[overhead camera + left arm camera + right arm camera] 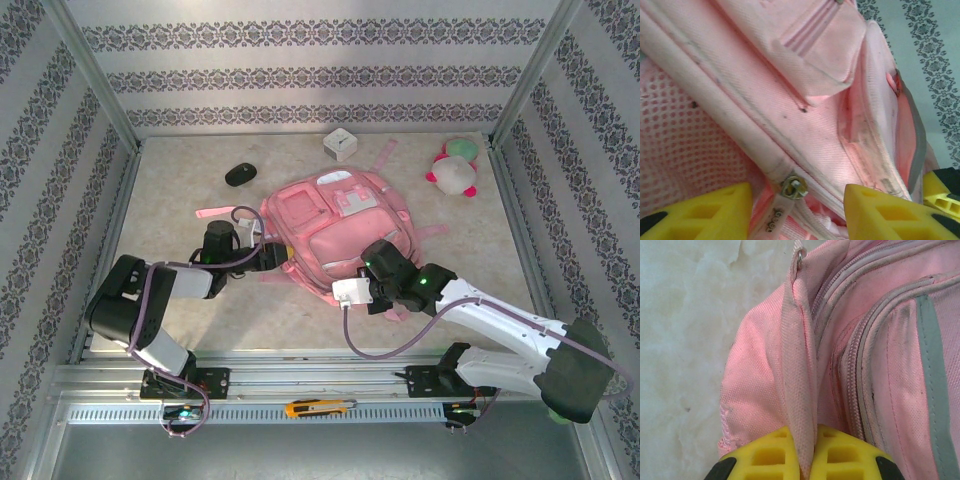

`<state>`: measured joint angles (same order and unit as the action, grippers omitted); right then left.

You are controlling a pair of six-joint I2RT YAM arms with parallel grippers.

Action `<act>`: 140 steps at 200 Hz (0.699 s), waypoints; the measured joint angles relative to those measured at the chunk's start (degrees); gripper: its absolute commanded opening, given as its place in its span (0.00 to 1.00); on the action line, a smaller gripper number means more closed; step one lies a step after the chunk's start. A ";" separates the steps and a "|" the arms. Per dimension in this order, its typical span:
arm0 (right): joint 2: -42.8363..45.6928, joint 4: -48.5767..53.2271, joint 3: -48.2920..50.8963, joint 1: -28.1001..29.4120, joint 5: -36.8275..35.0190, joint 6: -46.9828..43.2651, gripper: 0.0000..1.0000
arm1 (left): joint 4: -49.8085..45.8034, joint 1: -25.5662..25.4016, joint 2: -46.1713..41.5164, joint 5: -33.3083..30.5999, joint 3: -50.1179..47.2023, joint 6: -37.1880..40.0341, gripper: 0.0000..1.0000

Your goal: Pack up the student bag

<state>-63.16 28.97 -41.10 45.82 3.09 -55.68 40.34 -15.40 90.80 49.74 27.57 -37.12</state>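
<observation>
The counter (pixel 180 190) carries one student bag (pixel 335 225). It lies flat near the middle with its front pockets upward. I judge that the packing is only at its start, because nothing is seen going inside.

Two arms work at the bag's near side. The left gripper (pixel 797 207) has its jaws apart, one on each side of a single metal zipper slider (pixel 794 186), and not yet closed on it. The right gripper (pixel 807 452) has its jaws pressed together on a strip of the bag's fabric, which seems to hold the bag steady. How far the zipper is open, I cannot tell.

Three loose things lie outside the bag, toward the far side of the counter: one plush toy (pixel 455 170), one white cube (pixel 340 144) and one black mouse (pixel 240 174). I think that opening the bag and putting these in is all left to do.
</observation>
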 measured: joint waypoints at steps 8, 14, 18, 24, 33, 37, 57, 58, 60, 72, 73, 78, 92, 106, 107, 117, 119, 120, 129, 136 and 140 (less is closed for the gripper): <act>0.00 0.00 -0.09 0.00 0.02 0.02 0.00 | 0.00 0.00 -0.20 0.09 -0.07 0.39 0.33; 0.00 0.00 -0.13 0.00 0.02 0.07 0.00 | 0.00 0.00 -0.20 0.09 -0.09 0.68 0.33; 0.00 0.00 -0.15 0.00 0.02 0.22 0.00 | -0.02 0.00 -0.20 0.00 -0.09 0.68 0.33; 0.00 0.00 -0.20 0.00 0.02 0.26 0.00 | -0.02 0.00 -0.20 0.00 -0.13 0.72 0.34; 0.00 0.00 -0.20 0.00 0.00 0.44 0.00 | -0.02 0.00 -0.17 0.02 -0.13 0.74 0.37; 0.00 0.00 -0.22 0.00 0.02 0.48 0.00 | 0.00 -0.02 -0.15 0.04 -0.13 0.85 0.37; 0.00 0.00 -0.39 -0.24 0.07 1.01 0.00 | 0.00 -0.07 0.22 0.02 -0.13 0.92 0.33; 0.00 0.00 -0.39 -0.24 0.07 1.05 0.00 | 0.00 -0.07 0.24 0.02 -0.13 0.92 0.33; 0.00 -0.02 -0.42 -0.24 0.07 1.11 0.00 | 0.00 -0.09 0.28 0.00 -0.13 0.92 0.32; 0.00 -0.02 -0.42 -0.35 0.09 1.36 0.00 | 0.00 -0.33 0.46 -0.04 -0.22 1.07 0.25; 0.00 -0.02 -0.42 -0.35 0.11 1.36 0.00 | 0.00 -0.33 0.46 -0.04 -0.22 1.09 0.25; 0.00 -0.02 -0.42 -0.35 0.11 1.46 0.00 | -0.02 -0.44 0.44 -0.07 -0.31 1.11 0.22; 0.00 0.00 -0.42 -0.35 0.11 1.53 0.00 | -0.07 -0.63 0.44 -0.52 -0.55 1.38 0.16; 0.00 0.00 -0.42 -0.35 0.11 1.62 0.00 | -0.11 -0.63 0.20 -0.92 -1.01 1.60 0.11; 0.00 0.00 -0.42 -0.35 0.11 1.64 0.00 | -0.11 -0.63 0.17 -0.90 -1.05 1.60 0.10; 0.00 0.00 -0.42 -0.35 0.09 1.88 0.00 | -0.46 -0.68 -0.44 -1.14 -1.38 1.79 0.06; 0.00 0.00 -0.42 -0.35 0.09 1.95 0.00 | -0.48 -0.70 -0.55 -1.18 -1.42 1.86 0.06; 0.00 0.00 -0.42 -0.35 0.09 1.95 0.00 | -0.50 -0.70 -0.63 -1.16 -1.46 1.92 0.05; 0.00 0.00 -0.42 -0.35 0.11 2.25 0.00 | -0.98 -0.74 -1.36 -1.44 -1.62 2.21 0.03; 0.00 -0.02 -0.42 -0.35 0.11 2.78 0.00 | -1.51 -0.74 -1.99 -1.77 -1.64 2.43 0.02; 0.00 -0.04 -0.42 -0.35 0.13 3.06 0.00 | -1.88 -0.76 -2.34 -1.90 -1.64 2.64 0.02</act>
<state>-63.16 28.93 -41.52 45.47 3.22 -52.62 38.46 -16.16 88.47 47.83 25.93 -34.48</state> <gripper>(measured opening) 0.050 0.047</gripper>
